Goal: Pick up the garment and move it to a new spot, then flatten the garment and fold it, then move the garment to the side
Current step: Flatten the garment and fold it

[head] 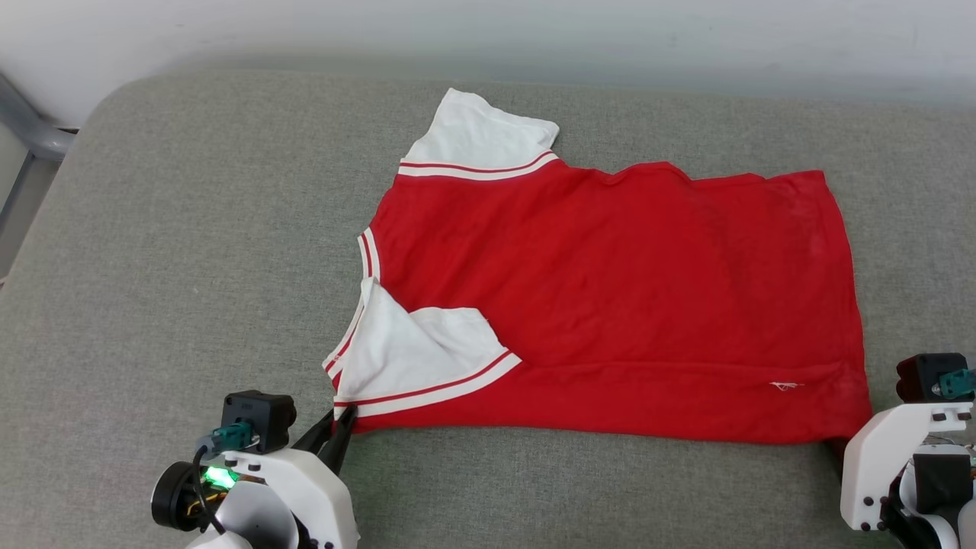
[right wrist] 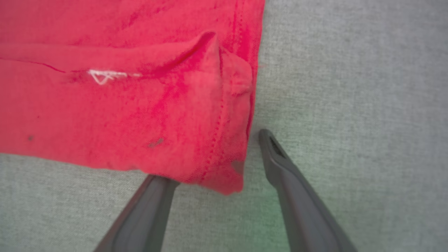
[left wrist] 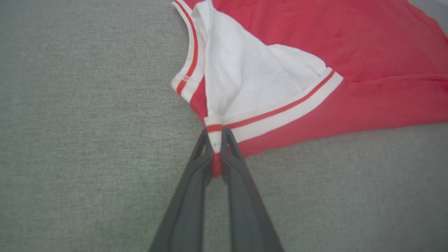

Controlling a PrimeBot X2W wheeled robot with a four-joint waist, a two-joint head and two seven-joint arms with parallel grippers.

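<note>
Garment lay flattened, not yet folded, we judged — left fingers pinched its sleeve, right fingers spread at its hem.

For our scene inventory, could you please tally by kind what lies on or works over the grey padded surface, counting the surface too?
Red and white garment: 1
Grippers: 2, the left gripper shut on the sleeve trim and the right gripper open at the hem corner
Grey padded surface: 1
Total: 4
</note>
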